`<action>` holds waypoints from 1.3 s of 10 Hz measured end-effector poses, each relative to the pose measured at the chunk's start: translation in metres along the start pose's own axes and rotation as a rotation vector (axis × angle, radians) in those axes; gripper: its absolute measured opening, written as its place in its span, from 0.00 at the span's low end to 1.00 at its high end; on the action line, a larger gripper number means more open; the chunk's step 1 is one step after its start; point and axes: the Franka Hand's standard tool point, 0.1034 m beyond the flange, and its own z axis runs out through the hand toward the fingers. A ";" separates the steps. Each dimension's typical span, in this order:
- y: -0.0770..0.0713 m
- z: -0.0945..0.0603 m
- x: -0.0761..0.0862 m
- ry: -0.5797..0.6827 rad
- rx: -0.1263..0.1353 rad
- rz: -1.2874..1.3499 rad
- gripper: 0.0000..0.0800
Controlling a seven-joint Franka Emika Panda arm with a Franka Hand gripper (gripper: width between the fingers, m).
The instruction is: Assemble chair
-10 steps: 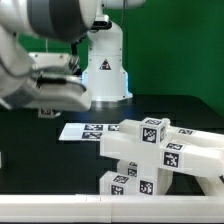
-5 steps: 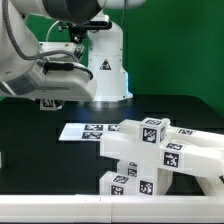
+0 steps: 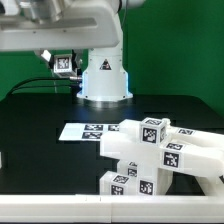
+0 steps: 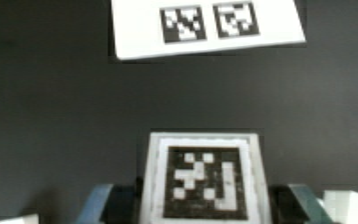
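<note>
Holding a tagged white chair part (image 4: 201,170) between hand (image 4: 202,200) fingers, jaws partly closed | high above desk (image 3: 40,115) | risk: slipping grip, dropping onto marker board (image 4: 208,27)

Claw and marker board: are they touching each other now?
Apart. In the exterior view the claw, gripping a tagged white part, hangs high above the marker board flat on the table.
</note>
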 end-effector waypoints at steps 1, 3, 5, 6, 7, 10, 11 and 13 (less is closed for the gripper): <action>0.001 -0.001 0.006 0.067 -0.004 -0.002 0.36; -0.022 -0.001 0.015 0.274 -0.031 -0.019 0.36; -0.059 -0.005 0.011 0.431 -0.035 -0.031 0.36; -0.083 -0.006 0.018 0.551 -0.043 -0.023 0.36; -0.099 0.000 0.022 0.640 -0.053 -0.038 0.36; -0.098 0.006 0.025 0.746 -0.057 -0.046 0.36; -0.098 0.007 0.025 0.745 -0.057 -0.046 0.36; -0.125 0.004 0.034 0.791 -0.078 -0.072 0.36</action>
